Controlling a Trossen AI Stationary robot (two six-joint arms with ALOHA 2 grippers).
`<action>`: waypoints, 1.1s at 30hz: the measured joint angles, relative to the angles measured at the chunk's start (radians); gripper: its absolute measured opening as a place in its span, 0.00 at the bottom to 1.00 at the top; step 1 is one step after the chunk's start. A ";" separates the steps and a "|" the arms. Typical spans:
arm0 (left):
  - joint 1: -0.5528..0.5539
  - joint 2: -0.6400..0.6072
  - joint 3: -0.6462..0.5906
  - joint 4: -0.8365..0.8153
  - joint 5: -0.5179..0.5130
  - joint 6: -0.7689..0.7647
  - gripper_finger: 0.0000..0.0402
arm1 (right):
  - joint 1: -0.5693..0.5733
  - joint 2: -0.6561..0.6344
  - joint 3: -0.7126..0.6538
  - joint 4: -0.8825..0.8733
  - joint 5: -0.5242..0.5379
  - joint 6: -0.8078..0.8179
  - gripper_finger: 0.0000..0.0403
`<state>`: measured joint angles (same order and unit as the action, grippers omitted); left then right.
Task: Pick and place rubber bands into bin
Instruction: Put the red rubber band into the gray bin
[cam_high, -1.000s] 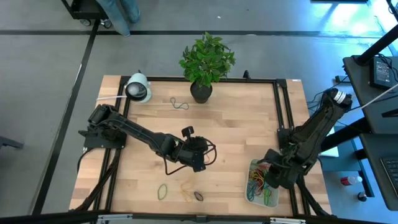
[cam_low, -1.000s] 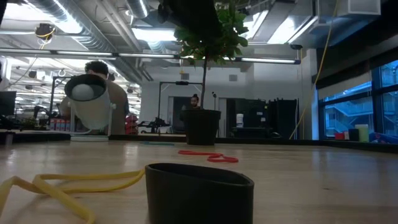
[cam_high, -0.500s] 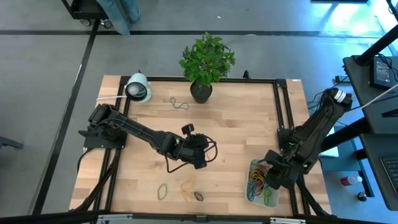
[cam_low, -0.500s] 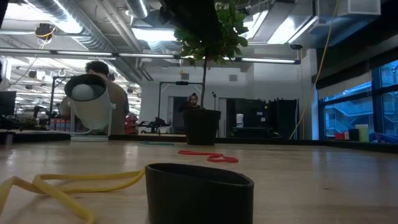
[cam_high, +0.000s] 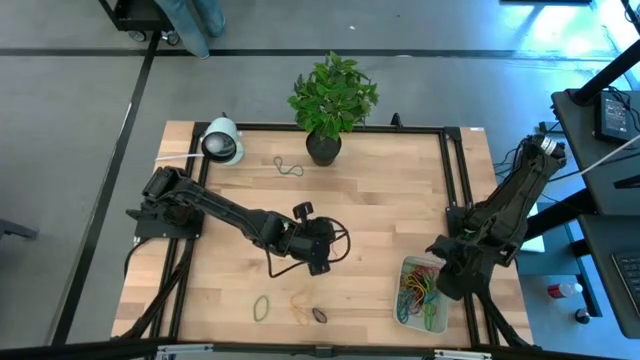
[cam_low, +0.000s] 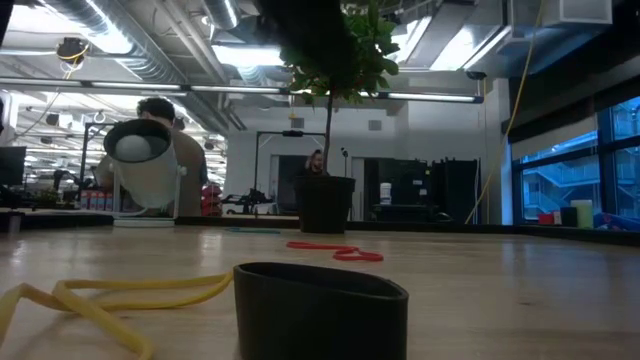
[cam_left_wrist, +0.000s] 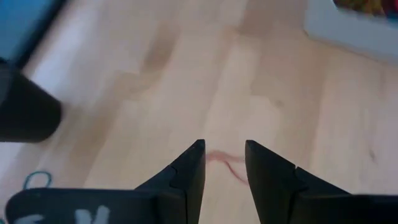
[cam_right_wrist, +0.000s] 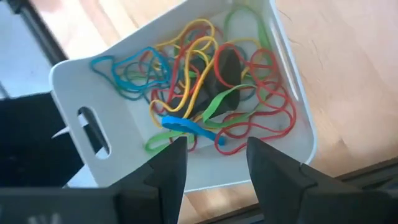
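Note:
The bin (cam_high: 402, 300), a white tray near the table's right front corner, holds several coloured rubber bands (cam_right_wrist: 205, 81); a blue one (cam_right_wrist: 186, 126) lies on top. My right gripper (cam_right_wrist: 214, 155) hangs open above the bin (cam_right_wrist: 74, 81), pointing steeply down, and shows in the high view (cam_high: 440, 287) over the bin's right side. My left gripper (cam_high: 320, 262) is open above mid-table, and a thin red band (cam_left_wrist: 222, 163) lies flat on the wood below its fingertips (cam_left_wrist: 224, 168). A green band (cam_high: 261, 307), a yellow one (cam_high: 300, 305) and a dark one (cam_high: 319, 314) lie near the front edge.
A potted plant (cam_high: 323, 148) stands at the far edge, with a thin band (cam_high: 288, 166) on the wood to its left. A white round device (cam_high: 222, 142) sits at the far left corner. Black frame rails (cam_high: 455, 180) run along the table's sides. Bare wood lies between the two grippers.
My right gripper has risen and drawn back a little from the bin toward the table's right edge, so that more of the bands in the bin show.

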<state>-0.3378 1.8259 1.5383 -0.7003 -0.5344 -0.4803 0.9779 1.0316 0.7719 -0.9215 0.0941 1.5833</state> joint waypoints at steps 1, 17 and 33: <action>-0.001 0.000 0.000 -0.013 0.031 0.018 0.27 | 0.000 -0.009 0.000 0.002 -0.001 -0.014 0.42; -0.074 -0.201 -0.383 0.074 0.051 -0.039 0.00 | -0.080 -0.057 0.001 0.102 0.376 -0.224 0.41; -0.017 -0.846 -0.941 0.319 0.194 0.153 0.00 | -0.606 0.343 0.167 0.557 0.220 -0.833 0.06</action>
<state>-0.3551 0.9797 0.5973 -0.3809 -0.3400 -0.3269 0.3721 1.3750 0.9391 -0.3643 0.3139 0.7501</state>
